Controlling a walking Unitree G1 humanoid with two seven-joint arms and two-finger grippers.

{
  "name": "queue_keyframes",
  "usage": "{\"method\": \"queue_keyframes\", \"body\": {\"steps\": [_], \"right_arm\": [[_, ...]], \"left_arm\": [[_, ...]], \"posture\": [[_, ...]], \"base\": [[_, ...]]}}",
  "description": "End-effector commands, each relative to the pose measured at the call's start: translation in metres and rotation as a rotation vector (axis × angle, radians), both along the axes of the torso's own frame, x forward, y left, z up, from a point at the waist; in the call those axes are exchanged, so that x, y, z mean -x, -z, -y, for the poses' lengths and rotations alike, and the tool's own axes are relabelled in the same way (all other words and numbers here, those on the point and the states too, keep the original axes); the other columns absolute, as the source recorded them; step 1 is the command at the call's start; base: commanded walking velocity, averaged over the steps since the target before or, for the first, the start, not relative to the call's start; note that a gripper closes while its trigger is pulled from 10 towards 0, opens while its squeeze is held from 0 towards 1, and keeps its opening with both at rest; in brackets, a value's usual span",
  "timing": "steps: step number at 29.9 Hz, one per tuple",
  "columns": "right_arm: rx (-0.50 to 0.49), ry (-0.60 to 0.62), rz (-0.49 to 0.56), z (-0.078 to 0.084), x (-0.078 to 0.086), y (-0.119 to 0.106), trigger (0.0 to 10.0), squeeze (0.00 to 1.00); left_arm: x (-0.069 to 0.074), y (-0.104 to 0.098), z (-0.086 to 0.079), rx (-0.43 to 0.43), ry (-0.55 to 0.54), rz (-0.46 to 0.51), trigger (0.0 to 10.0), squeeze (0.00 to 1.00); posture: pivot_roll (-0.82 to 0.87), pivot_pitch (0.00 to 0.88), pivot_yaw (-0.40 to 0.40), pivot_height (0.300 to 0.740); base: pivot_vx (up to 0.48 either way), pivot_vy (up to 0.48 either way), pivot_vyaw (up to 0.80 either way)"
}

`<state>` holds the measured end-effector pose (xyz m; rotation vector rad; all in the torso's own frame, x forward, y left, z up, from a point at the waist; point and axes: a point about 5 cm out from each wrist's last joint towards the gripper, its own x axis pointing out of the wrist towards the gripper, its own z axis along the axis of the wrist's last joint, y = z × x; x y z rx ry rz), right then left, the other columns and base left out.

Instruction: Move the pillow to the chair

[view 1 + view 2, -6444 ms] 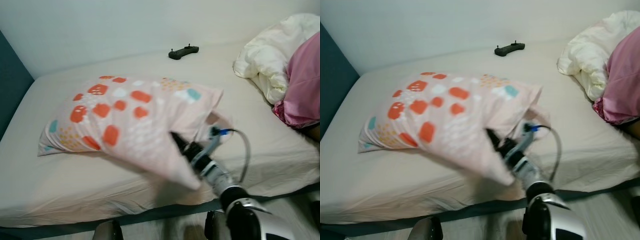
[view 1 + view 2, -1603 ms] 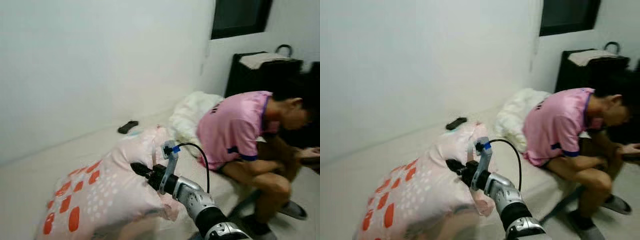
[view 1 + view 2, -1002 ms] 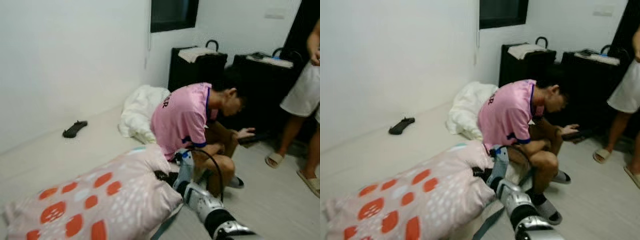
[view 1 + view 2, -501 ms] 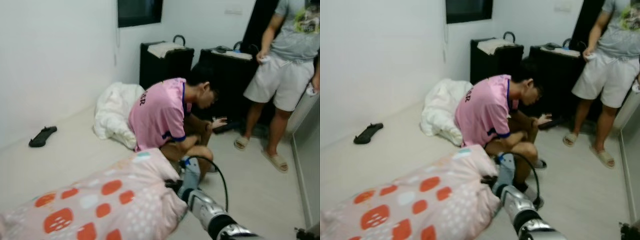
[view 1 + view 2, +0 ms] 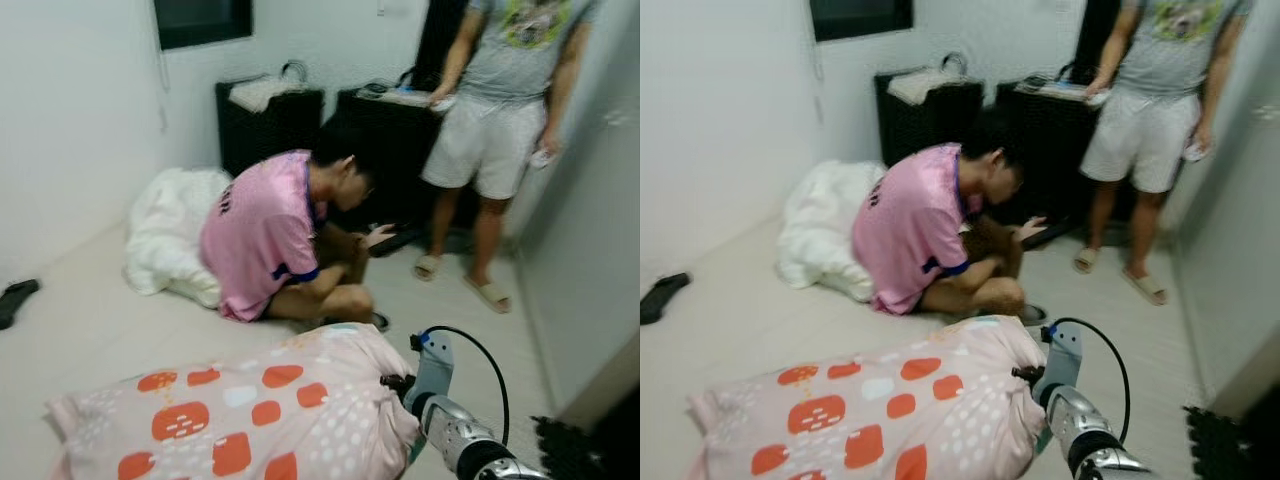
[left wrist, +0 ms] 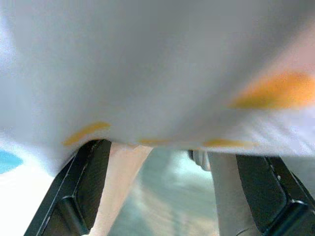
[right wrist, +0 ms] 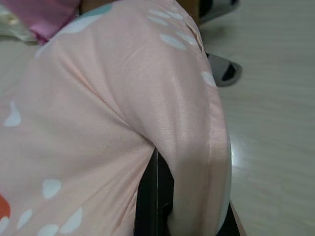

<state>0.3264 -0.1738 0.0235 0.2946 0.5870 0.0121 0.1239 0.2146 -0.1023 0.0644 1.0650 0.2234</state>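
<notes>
Carry step: right gripper [image 5: 1025,377] clenched on the pillow [image 5: 250,415] edge, pillow held low in front; left gripper [image 6: 167,191] spread beneath it, supporting. Next: locate the chair, steering clear of the seated person [image 5: 275,235].

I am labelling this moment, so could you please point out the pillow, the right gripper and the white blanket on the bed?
pillow [image 5: 250,410], left eye view, on its patterned top face.
right gripper [image 5: 392,383], left eye view, where its fingers meet the pillow.
white blanket [image 5: 825,225], right eye view, on its bunched middle.
</notes>
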Motion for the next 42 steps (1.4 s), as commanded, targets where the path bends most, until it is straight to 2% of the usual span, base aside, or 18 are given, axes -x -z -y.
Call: {"method": "queue_keyframes", "body": {"steps": [1, 6, 8, 9, 10, 14, 16, 17, 18, 20, 21, 22, 23, 26, 27, 29, 32, 42], "right_arm": [[0.031, 0.067, 0.053, 0.014, -0.005, -0.009, 10.0, 0.00], [0.058, 0.056, 0.007, 0.015, 0.004, 0.002, 10.0, 0.00], [0.073, 0.013, -0.094, 0.009, 0.027, 0.028, 10.0, 0.00], [0.073, 0.013, -0.094, 0.009, 0.027, 0.028, 10.0, 0.00], [0.071, -0.013, -0.132, 0.004, 0.037, 0.038, 10.0, 0.00], [0.057, -0.048, -0.184, -0.004, 0.051, 0.052, 10.0, 0.00], [0.048, -0.058, -0.237, -0.009, 0.066, 0.064, 10.0, 0.00], [0.048, -0.058, -0.237, -0.009, 0.066, 0.064, 10.0, 0.00], [0.049, -0.055, -0.269, -0.009, 0.075, 0.071, 10.0, 0.00], [0.049, -0.055, -0.269, -0.009, 0.075, 0.071, 10.0, 0.00], [0.059, -0.052, -0.312, -0.008, 0.087, 0.079, 10.0, 0.00], [0.059, -0.052, -0.312, -0.008, 0.087, 0.079, 10.0, 0.00], [0.078, -0.048, -0.371, -0.003, 0.103, 0.089, 10.0, 0.00], [0.094, -0.046, -0.413, 0.000, 0.114, 0.096, 10.0, 0.00], [0.117, -0.045, -0.465, 0.005, 0.129, 0.103, 10.0, 0.00], [0.117, -0.045, -0.465, 0.005, 0.129, 0.103, 10.0, 0.00], [0.158, -0.070, -0.535, 0.011, 0.152, 0.114, 10.0, 0.00], [0.209, -0.126, -0.549, 0.010, 0.156, 0.115, 10.0, 0.00]], "left_arm": [[-0.001, -0.001, -0.004, -0.016, -0.001, 0.002, 10.0, 0.00], [-0.001, -0.001, -0.004, -0.021, 0.006, -0.003, 10.0, 0.00], [-0.001, -0.001, -0.003, -0.021, 0.010, -0.006, 10.0, 0.00], [-0.001, -0.001, -0.003, -0.021, 0.010, -0.006, 10.0, 0.00], [-0.001, -0.001, -0.003, -0.021, 0.012, -0.006, 10.0, 0.00], [-0.001, -0.001, -0.004, -0.022, 0.013, -0.008, 10.0, 0.00], [0.000, -0.001, -0.005, -0.026, 0.014, -0.010, 10.0, 0.00], [0.000, -0.001, -0.005, -0.026, 0.014, -0.010, 10.0, 0.00], [0.000, -0.001, -0.006, -0.028, 0.014, -0.012, 10.0, 0.00], [0.000, -0.001, -0.006, -0.028, 0.014, -0.012, 10.0, 0.00], [0.001, -0.001, -0.006, -0.030, 0.014, -0.015, 10.0, 0.00], [0.001, -0.001, -0.006, -0.030, 0.014, -0.015, 10.0, 0.00], [0.003, 0.000, -0.007, -0.032, 0.012, -0.019, 10.0, 0.00], [0.004, 0.000, -0.007, -0.034, 0.010, -0.021, 10.0, 0.00], [0.005, 0.000, -0.008, -0.040, 0.005, -0.023, 10.0, 0.00], [0.005, 0.000, -0.008, -0.040, 0.005, -0.023, 10.0, 0.00], [0.008, 0.000, -0.011, -0.053, -0.003, -0.031, 10.0, 0.00], [0.009, 0.001, -0.012, -0.056, 0.006, -0.037, 10.0, 0.00]], "posture": [[0.05, 0.031, -0.062, 0.740], [0.04, 0.027, -0.065, 0.740], [0.05, 0.025, -0.065, 0.740], [0.05, 0.025, -0.065, 0.740], [0.05, 0.026, -0.065, 0.740], [0.05, 0.026, -0.063, 0.740], [0.05, 0.028, -0.059, 0.740], [0.05, 0.028, -0.059, 0.740], [0.05, 0.028, -0.059, 0.740], [0.05, 0.028, -0.059, 0.740], [0.06, 0.030, -0.058, 0.740], [0.06, 0.030, -0.058, 0.740], [0.06, 0.031, -0.061, 0.740], [0.06, 0.031, -0.061, 0.740], [0.07, 0.032, -0.064, 0.740], [0.07, 0.032, -0.064, 0.740], [0.07, 0.032, -0.064, 0.740], [0.07, 0.029, -0.061, 0.740]], "base": [[0.000, 0.000, -0.73], [0.000, 0.000, -0.73], [0.000, 0.000, -0.73], [0.000, 0.000, -0.73], [0.000, 0.000, -0.73], [0.000, 0.000, -0.73], [0.000, 0.000, -0.73], [0.000, 0.000, -0.73], [0.000, 0.000, -0.73], [0.000, 0.000, -0.73], [0.000, 0.000, -0.73], [0.000, 0.000, -0.73], [0.000, 0.000, -0.73], [0.000, 0.000, -0.73], [0.000, 0.000, -0.73], [0.000, 0.000, -0.73], [0.000, 0.000, -0.73], [0.000, 0.000, -0.73]]}}
